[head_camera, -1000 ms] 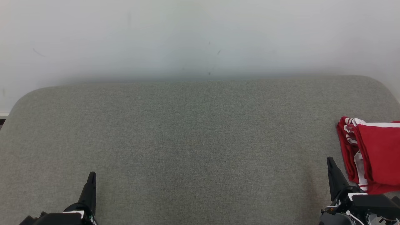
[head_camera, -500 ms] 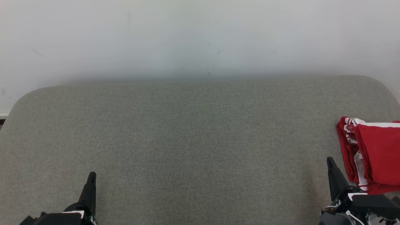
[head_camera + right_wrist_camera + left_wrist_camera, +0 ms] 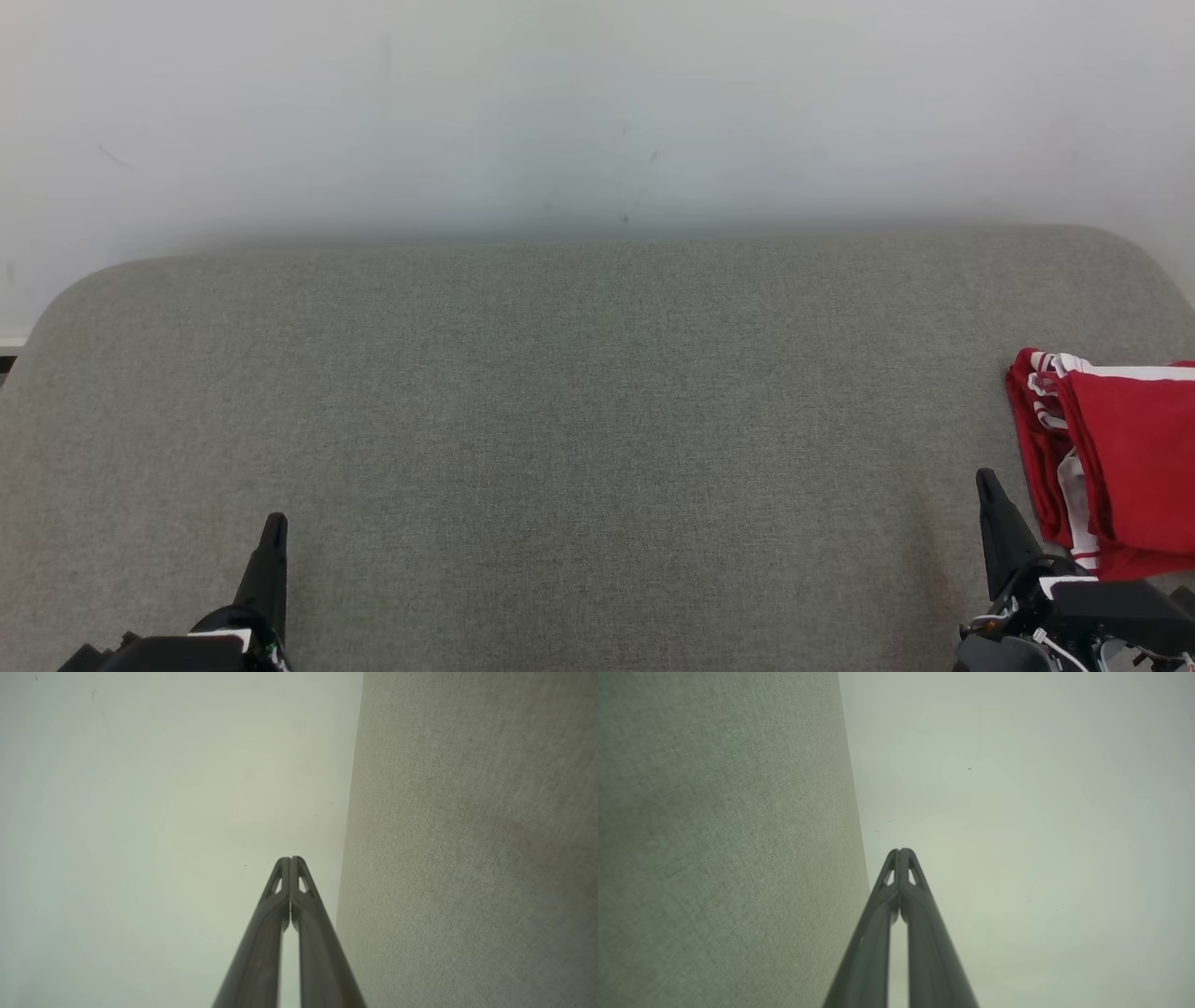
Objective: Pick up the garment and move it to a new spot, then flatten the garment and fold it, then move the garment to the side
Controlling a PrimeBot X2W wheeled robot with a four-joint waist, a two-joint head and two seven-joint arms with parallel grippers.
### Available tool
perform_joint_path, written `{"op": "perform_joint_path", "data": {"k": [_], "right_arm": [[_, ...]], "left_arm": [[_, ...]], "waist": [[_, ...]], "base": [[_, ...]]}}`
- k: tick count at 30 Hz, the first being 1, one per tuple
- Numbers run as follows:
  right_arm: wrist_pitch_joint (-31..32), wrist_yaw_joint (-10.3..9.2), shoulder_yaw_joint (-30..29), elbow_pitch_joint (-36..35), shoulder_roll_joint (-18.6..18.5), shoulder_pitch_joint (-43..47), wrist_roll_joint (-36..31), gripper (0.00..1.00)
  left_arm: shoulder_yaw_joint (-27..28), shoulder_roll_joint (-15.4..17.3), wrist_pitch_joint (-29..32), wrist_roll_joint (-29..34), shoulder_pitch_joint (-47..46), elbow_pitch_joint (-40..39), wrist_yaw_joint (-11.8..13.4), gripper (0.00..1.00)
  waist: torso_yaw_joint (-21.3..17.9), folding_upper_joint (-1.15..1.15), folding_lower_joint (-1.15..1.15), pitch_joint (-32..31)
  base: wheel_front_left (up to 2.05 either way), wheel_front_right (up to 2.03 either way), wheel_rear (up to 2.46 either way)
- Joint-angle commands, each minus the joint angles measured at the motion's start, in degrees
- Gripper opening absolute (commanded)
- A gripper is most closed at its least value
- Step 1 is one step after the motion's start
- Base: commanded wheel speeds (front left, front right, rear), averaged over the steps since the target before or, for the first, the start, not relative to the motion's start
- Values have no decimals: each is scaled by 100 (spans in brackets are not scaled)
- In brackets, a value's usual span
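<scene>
My left gripper (image 3: 274, 527) sits at the near left of the grey fabric pad (image 3: 597, 392), fingers together, holding nothing. My right gripper (image 3: 985, 483) sits at the pad's near right, its fingers also pressed together and holding nothing.

The garment (image 3: 1120, 457) is a red one with white stripes, folded into a stack. It lies flat at the pad's right edge, partly cut off by the frame. It is just beside my right fingers, on their outer side and a bit farther back, with a thin strip of pad showing between the fingertip and the nearest red fold. It is well apart from my left fingers, the full width of the pad away.

Nothing lies on the pad between my right fingers and the garment. The middle and far part of the pad is bare grey weave with rounded far corners. Behind the pad's far edge is a pale wall (image 3: 597, 112) with a few faint dark marks.

The left wrist view gives my left gripper (image 3: 900, 851) close up, tips touching, with small cut-outs just below the tips and the pad (image 3: 724, 849) running along one side against the wall (image 3: 1017, 812). In the right wrist view my right gripper (image 3: 290, 859) looks the same, tips shut, pad (image 3: 467, 858) on the other side, wall (image 3: 163, 812) ahead. The head view has the garment and both grippers together.
</scene>
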Motion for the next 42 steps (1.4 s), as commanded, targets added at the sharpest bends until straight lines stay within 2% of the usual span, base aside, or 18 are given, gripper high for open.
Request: {"op": "perform_joint_path", "data": {"k": [1,42], "right_arm": [[13,4,-7,-7,11,-48,7,0],[12,4,-6,-7,10,-48,8,0]], "left_arm": [[19,28,-2,-28,-60,3,-18,0],[17,28,-3,-28,-60,2,-18,0]], "waist": [[0,0,0,0],[0,0,0,0]], "base": [[0,0,0],[0,0,0]]}}
